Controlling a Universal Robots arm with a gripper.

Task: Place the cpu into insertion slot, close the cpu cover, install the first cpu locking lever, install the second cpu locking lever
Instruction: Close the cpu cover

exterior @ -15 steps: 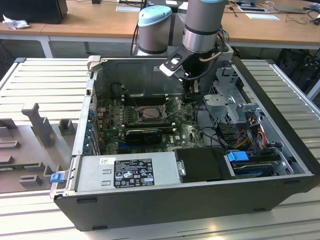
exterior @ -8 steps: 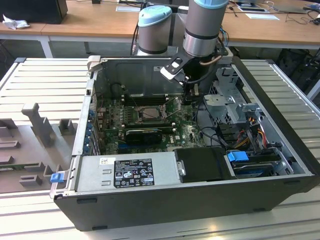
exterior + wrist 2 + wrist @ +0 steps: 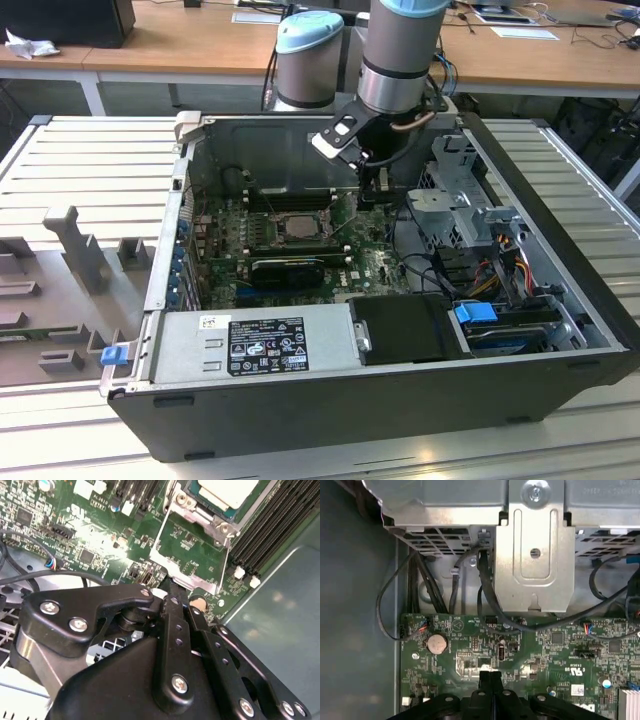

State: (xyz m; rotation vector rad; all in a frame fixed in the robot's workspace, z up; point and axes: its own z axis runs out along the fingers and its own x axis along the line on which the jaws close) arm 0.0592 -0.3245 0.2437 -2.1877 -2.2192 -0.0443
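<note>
The cpu (image 3: pixel 225 490) shows its pale metal top, lying flat in the insertion slot (image 3: pixel 280 228) on the green board. The cpu cover (image 3: pixel 197 515), a thin silver frame, is swung up from the slot toward my gripper (image 3: pixel 175 587), and board shows through its opening. The black fingers (image 3: pixel 172 605) are pressed together, their tips right at the cover's free edge. I cannot tell if they touch it. In the exterior view the gripper (image 3: pixel 372 195) hangs inside the case, to the exterior view's right of the cpu (image 3: pixel 299 226). In the first wrist view the gripper (image 3: pixel 490 675) is just above the board.
Long black memory slots (image 3: pixel 265 535) run beside the socket. A silver drive cage (image 3: pixel 535 545) and black cables (image 3: pixel 485 595) lie beyond the board edge. A coin battery (image 3: pixel 437 643) sits on the board. The power supply (image 3: pixel 260 340) fills the case's near side.
</note>
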